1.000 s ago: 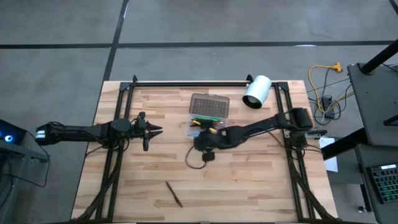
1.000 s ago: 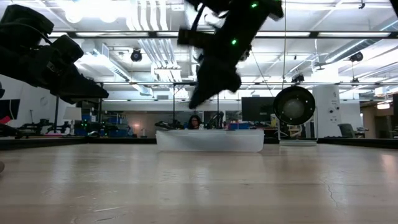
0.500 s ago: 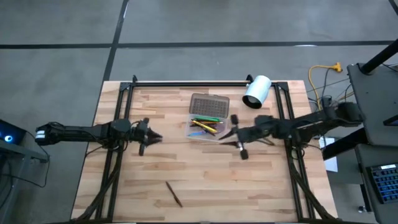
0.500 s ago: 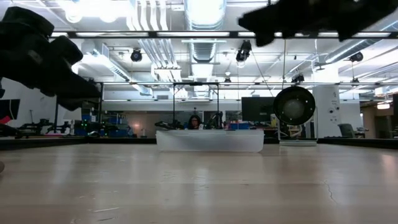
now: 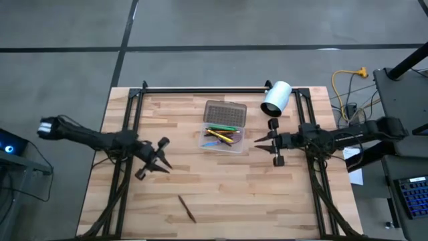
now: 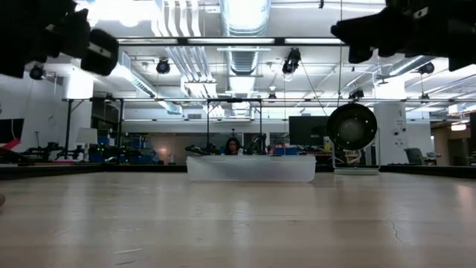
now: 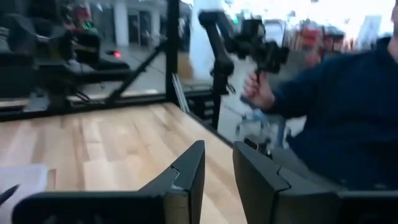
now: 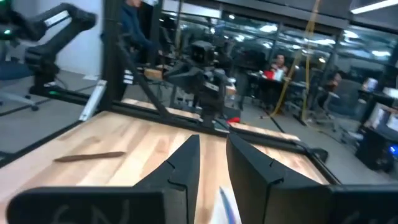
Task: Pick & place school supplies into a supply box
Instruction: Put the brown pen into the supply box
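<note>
The left arm reaches in from the counter's (image 5: 267,194) left edge, bent at the elbow, its end effector (image 5: 159,163) angled toward the near side of the wood and held above the surface, between the supply box and the lone dark brown pencil (image 5: 187,208). In the left wrist view its two dark fingers (image 7: 186,171) stand a narrow gap apart with nothing between them.

The right arm stretches almost straight across from the right edge, roughly level, with its end effector (image 5: 262,139) pointing left and stopping just beside the supply box's right end without touching it. In the right wrist view the fingers (image 8: 186,158) are likewise a small gap apart and empty.

The supply box (image 5: 222,130) sits at the middle of the counter's far half, its grey textured lid (image 5: 225,112) folded open toward the far edge. Inside the translucent tray lie green, yellow, orange and blue pencils (image 5: 221,134). The dark brown pencil lies alone on the bare wood near the front edge, well apart from the box. A white cylinder (image 5: 275,98) rests at the far right corner.
</note>
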`<state>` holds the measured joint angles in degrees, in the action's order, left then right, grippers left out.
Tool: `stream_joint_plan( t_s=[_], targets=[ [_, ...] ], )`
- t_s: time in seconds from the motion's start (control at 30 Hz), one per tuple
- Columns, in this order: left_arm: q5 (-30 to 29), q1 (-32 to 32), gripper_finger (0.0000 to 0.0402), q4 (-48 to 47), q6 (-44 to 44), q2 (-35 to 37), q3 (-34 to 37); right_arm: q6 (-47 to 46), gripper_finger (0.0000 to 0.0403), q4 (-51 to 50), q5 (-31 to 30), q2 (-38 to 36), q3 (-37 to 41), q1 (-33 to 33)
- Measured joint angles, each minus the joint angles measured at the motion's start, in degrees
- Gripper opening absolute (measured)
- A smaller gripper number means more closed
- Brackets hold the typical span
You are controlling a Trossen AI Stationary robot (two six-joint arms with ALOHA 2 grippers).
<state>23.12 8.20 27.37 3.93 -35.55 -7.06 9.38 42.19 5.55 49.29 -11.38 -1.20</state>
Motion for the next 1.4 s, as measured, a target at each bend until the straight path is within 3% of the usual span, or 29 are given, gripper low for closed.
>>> stream_joint_plan(
  t_s=[0.13,0.4,0.63,0.87,1.2,1.4],
  targets=[
    [-1.0,3.7,0.0069,-2.7,-4.1,-10.2,-7.6,0.0,0.0073,0.2,0.1,-0.9,0.7,0.5],
    [-1.0,8.1,0.0069,-21.4,-6.8,-31.6,-28.7,-0.6,0.0073,0.1,0.3,-1.0,0.7,0.5],
    [-0.9,12.5,0.0069,-29.5,-13.0,-44.9,-43.2,-1.0,0.0073,0.1,0.3,-1.6,1.1,0.5],
    [-1.0,15.1,0.0069,-33.2,-14.8,-49.5,-50.0,-2.8,0.0073,0.3,0.3,-3.1,1.3,0.5],
    [-6.1,15.8,0.0069,-32.9,-14.5,-48.4,-48.3,-3.4,0.0073,7.9,0.2,-6.4,6.2,0.5],
    [-6.1,16.3,0.0069,-32.8,-14.4,-48.4,-48.3,-3.0,0.0073,12.8,-4.1,-8.9,10.9,0.6]
  ],
)
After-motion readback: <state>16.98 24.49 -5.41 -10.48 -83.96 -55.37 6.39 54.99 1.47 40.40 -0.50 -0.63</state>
